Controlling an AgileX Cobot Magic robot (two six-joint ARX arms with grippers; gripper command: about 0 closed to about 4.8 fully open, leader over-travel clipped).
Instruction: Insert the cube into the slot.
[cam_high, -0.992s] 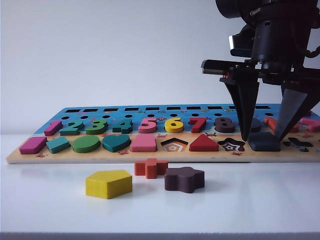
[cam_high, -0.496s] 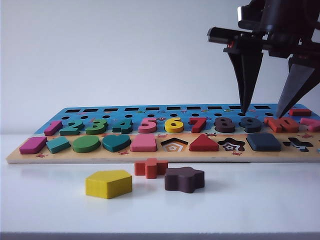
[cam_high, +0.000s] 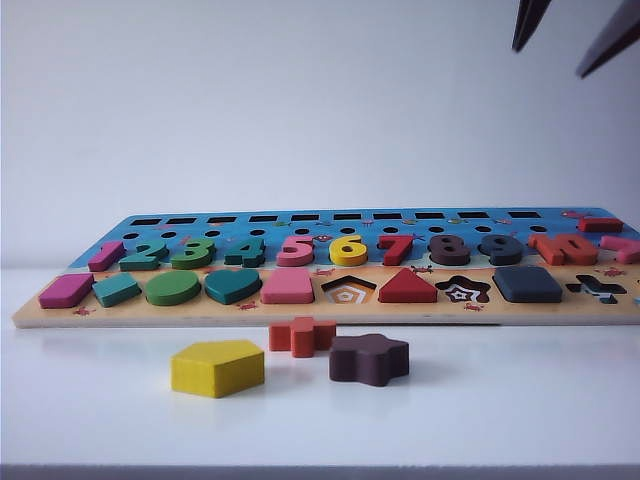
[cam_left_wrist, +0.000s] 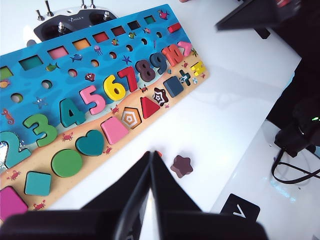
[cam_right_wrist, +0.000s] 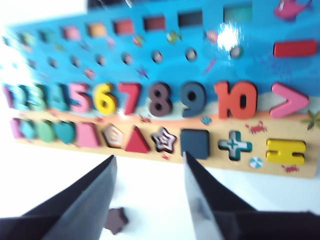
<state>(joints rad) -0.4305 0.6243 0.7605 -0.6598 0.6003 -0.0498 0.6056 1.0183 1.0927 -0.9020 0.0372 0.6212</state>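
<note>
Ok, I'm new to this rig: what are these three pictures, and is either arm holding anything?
It is a two-armed robot. One picture comes from a fixed camera facing the table; the other two come from cameras on each wrist.

The right end effector is open and empty, high above the puzzle board; only its fingertips show in the fixed view. The left end effector is shut and empty, above the white table.

The navy cube already sits in its square slot. The yellow pentagon, brown star and an orange-red piece lie loose in front.
</note>
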